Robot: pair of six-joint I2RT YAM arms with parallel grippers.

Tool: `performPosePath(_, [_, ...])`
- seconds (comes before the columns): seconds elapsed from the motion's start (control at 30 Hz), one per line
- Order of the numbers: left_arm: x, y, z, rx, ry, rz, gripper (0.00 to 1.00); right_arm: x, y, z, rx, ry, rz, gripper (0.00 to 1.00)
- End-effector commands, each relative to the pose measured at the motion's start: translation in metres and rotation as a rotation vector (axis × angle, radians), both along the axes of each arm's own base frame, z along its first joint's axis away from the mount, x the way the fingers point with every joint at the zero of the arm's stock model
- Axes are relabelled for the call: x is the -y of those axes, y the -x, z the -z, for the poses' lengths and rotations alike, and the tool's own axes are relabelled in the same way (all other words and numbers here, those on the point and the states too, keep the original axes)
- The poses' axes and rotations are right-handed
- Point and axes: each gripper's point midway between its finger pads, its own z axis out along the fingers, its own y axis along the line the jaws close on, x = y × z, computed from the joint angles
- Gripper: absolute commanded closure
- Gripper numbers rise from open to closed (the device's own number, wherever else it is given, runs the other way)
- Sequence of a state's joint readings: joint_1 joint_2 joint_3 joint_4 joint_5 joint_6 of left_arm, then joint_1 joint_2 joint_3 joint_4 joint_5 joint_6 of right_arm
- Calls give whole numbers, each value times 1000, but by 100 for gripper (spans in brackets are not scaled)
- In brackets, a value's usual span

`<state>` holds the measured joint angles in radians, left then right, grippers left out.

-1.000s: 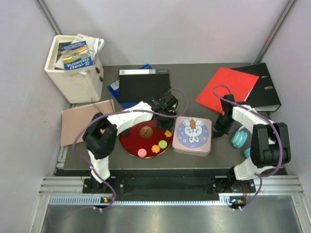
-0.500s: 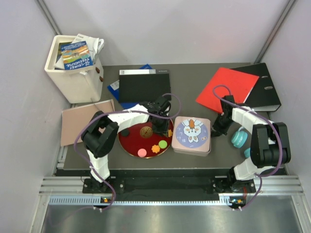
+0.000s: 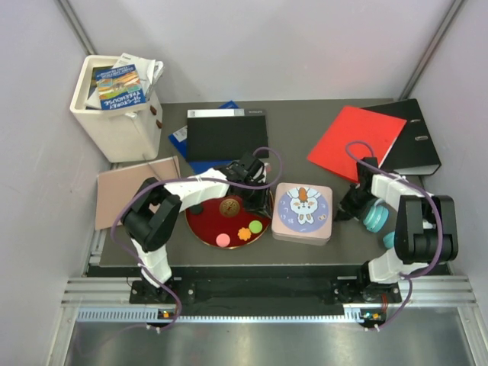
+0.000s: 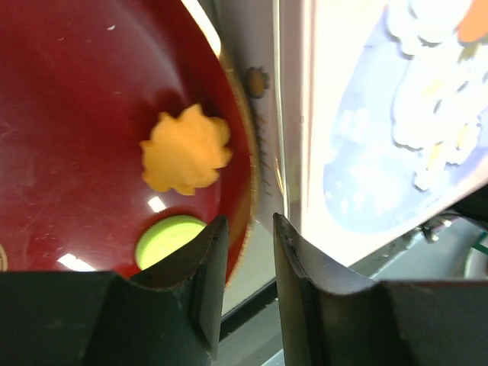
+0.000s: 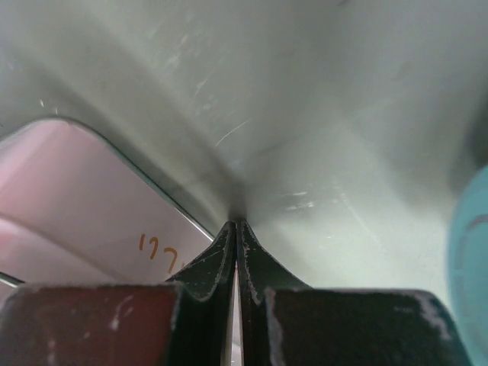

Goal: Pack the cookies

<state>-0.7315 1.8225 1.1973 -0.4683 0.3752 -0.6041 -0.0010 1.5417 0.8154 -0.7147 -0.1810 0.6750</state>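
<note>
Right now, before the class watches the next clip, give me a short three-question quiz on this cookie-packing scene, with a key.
1. True or false: the bunny tin has its lid on.
2. Multiple choice: in the left wrist view, which cookie lies closest to the left gripper? A. a pink one. B. the green round cookie. C. a black one.
3. Short answer: which gripper has its fingers pressed together?

Key: 1. True. 2. B. 3. The right gripper.
</note>
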Motion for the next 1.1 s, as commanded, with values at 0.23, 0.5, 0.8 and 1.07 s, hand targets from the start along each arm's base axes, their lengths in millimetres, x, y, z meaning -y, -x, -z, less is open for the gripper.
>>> performPosePath(0.23, [12,3,-31,11,194,-10,67,6,-21,-14,122,-81,98,100])
performPosePath(0.5, [4,0,-29,3,225,-73,67,5,-20,-13,136,-88,102,100])
performPosePath(0.8, [-6,10,-39,-23,345,-90,87,6,-18,-14,146,-80,110,100])
performPosePath(1.07, [3,25,-46,-64,475,-35,100,8,-20,-14,156,-71,120,100])
